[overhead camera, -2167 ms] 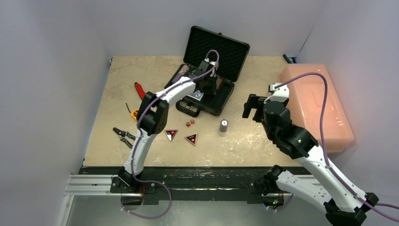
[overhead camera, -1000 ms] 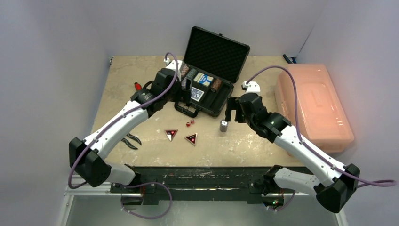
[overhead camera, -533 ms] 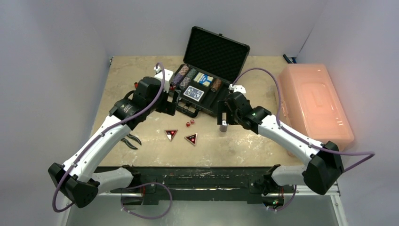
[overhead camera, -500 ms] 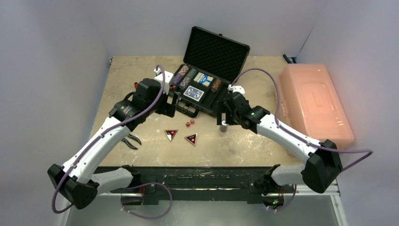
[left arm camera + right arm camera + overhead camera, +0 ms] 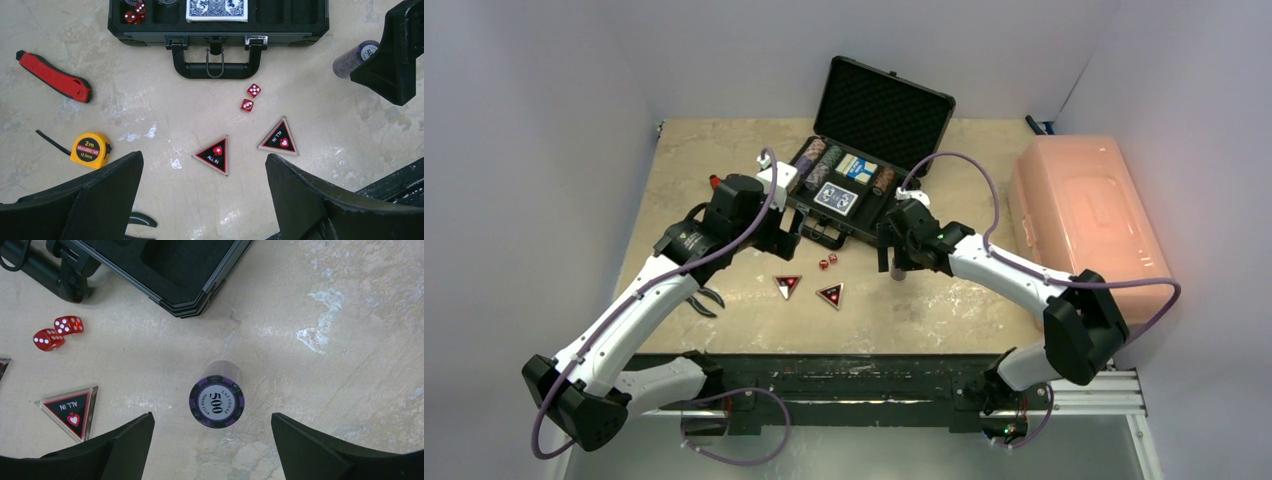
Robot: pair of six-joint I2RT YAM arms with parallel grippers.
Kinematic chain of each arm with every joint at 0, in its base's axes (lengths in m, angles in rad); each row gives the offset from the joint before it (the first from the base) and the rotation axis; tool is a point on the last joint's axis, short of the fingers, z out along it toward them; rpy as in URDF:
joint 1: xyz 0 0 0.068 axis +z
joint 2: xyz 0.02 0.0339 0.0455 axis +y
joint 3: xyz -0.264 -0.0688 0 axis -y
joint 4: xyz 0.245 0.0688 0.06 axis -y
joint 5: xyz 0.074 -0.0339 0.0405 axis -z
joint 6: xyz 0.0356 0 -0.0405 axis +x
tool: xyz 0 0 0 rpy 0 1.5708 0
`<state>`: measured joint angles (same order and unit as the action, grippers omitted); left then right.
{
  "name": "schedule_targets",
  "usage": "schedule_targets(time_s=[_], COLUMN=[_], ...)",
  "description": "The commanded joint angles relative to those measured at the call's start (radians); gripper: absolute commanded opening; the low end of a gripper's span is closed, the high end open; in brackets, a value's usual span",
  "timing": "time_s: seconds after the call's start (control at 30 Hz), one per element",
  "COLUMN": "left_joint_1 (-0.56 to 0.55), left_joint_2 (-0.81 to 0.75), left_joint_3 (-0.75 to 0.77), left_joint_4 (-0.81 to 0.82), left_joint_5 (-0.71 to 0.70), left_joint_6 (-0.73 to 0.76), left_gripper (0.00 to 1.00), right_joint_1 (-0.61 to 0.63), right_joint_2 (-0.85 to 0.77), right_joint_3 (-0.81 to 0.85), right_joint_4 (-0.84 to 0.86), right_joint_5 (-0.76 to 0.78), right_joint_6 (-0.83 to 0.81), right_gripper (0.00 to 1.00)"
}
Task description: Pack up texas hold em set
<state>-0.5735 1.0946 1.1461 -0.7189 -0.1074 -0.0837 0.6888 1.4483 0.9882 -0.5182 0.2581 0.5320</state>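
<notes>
The black briefcase point(image 5: 902, 205) lies open at the back, lid point(image 5: 882, 100) upright, with chip stacks point(image 5: 816, 160) and card decks point(image 5: 837, 199) in its foam. Its handle point(image 5: 216, 70) faces me. Two red dice point(image 5: 250, 97) and two triangular "ALL IN" buttons point(image 5: 215, 155) point(image 5: 278, 138) lie on the table in front of it. My left gripper point(image 5: 202, 162) hovers open above the left button, in front of the handle point(image 5: 786, 232). My right gripper point(image 5: 212, 416) is open, straddling an upright purple 500 chip stack point(image 5: 216, 401) without touching it.
A large pink bin point(image 5: 1089, 220) fills the right side. A red-handled tool point(image 5: 55, 77), a yellow tape measure point(image 5: 90, 149) and black-handled pliers point(image 5: 706, 298) lie at the left. The right gripper's finger point(image 5: 395, 55) shows beside the chip stack point(image 5: 352, 59).
The left gripper came off the case and moved toward me to hover over the buttons. The right gripper swung left and down over the purple chip stack. The left one has opened wide; the right one is starting to close.
</notes>
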Motion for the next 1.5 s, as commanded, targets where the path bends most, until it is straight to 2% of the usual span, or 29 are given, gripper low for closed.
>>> schedule_targets(time_s=[0.0,0.43,1.13,1.47], left_joint_1=[0.003,0.003,0.002,0.001], left_joint_2=[-0.020,-0.022,-0.022,-0.022], left_joint_3=[-0.006,-0.006,-0.009,-0.010], left_joint_4=[0.035,0.032,0.030,0.029], left_joint_5=[0.020,0.040,0.059,0.060], left_joint_6=[0.023,0.033,0.040,0.043], left_gripper=[0.93,0.91,0.89,0.88], right_joint_1=[-0.001,0.000,0.000,-0.001], right_joint_2=[0.025,0.083,0.148,0.162], right_joint_3=[0.022,0.048,0.091,0.094], right_joint_4=[0.027,0.029,0.010,-0.002], right_joint_5=[-0.010,0.025,0.067,0.080], right_joint_6=[0.015,0.019,0.002,-0.002], right_gripper=[0.90,0.77,0.64,0.54])
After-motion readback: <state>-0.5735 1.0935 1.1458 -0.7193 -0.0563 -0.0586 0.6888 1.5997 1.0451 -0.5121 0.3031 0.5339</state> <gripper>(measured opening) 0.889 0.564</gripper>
